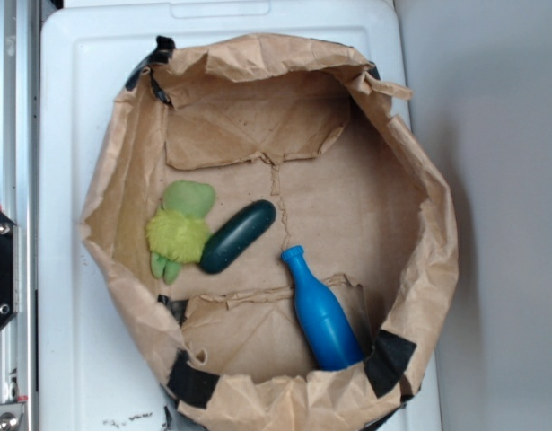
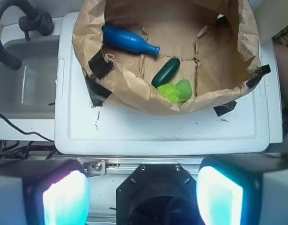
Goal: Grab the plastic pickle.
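Three toys lie in the paper bag (image 1: pixel 419 269); the plastic pickle (image 1: pixel 238 236) touches the plush toy (image 1: pixel 177 235). Well apart (outside the bag), the gripper (image 2: pixel 143 194) hangs with jaws spread, empty.

A white plastic lid (image 1: pixel 69 135) holds a big brown paper bag (image 1: pixel 419 197) with its top rolled down, stuck on with bits of black tape (image 1: pixel 388 357), and a pickle (image 1: pixel 237 236), a blue bottle (image 1: pixel 321 314) and a fuzzy green toy (image 1: pixel 179 235) lie inside.
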Controlling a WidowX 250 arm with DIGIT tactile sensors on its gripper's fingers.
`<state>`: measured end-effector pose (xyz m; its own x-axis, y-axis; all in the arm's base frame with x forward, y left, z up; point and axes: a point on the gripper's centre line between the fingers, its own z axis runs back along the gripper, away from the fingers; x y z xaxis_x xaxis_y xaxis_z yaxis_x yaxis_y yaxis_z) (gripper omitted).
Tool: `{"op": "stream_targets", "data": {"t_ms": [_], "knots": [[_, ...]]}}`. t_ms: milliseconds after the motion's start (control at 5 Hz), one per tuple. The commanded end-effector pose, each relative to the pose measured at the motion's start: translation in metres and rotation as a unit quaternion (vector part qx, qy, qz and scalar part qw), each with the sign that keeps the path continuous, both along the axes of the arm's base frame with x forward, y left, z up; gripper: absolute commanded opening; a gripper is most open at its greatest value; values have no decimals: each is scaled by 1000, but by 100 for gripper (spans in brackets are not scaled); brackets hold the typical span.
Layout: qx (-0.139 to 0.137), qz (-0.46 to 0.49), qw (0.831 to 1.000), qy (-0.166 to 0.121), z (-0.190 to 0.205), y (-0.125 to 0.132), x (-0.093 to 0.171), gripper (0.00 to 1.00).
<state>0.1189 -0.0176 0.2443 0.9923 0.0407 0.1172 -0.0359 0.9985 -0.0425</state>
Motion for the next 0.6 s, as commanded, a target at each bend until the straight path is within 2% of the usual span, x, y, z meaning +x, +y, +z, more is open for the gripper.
{"op": "stream_targets", "data": {"t_ms": [0,200,400], "knots": [[0,0,1000,0,0,0,0,100],[-4,1,1000,-15,-7,6,29,100],[-4,17,1000,0,-24,15,52,100]]}}
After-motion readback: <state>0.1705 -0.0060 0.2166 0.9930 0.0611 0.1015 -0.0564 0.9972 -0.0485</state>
